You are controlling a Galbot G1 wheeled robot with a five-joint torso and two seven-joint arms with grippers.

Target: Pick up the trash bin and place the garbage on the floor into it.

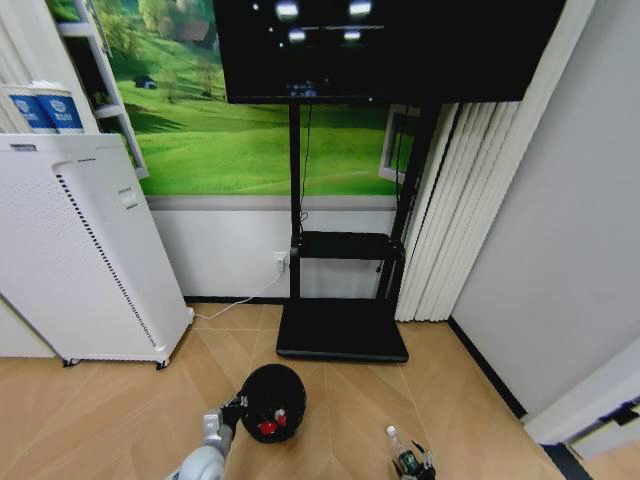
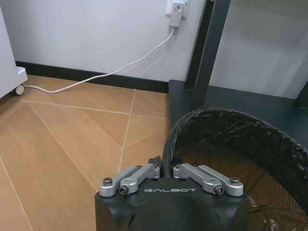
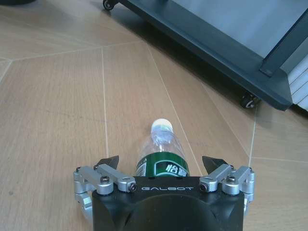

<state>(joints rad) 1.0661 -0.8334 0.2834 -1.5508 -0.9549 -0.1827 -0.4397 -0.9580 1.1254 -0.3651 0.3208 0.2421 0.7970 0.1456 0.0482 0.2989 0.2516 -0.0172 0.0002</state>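
The black round trash bin (image 1: 272, 395) stands on the herringbone wood floor (image 1: 120, 420) in front of me. My left gripper (image 1: 226, 413) is shut on its bag-lined rim (image 2: 166, 154), the fingers (image 2: 139, 173) pinching the left edge. Red pieces of garbage (image 1: 268, 426) lie inside the bin. To the right a small clear bottle (image 1: 399, 446) with a green label lies on the floor. My right gripper (image 3: 161, 160) is open and low over it. The bottle (image 3: 161, 144) lies between the two fingertips (image 3: 109, 161), its white cap pointing away from the gripper.
A black TV stand's base (image 1: 342, 330) sits just beyond the bin, one caster (image 3: 248, 101) close to the bottle. The tall white perforated cabinet (image 1: 80, 250) stands at left. A white cable (image 2: 120, 70) runs along the wall. Curtains (image 1: 460, 200) and a wall close off the right.
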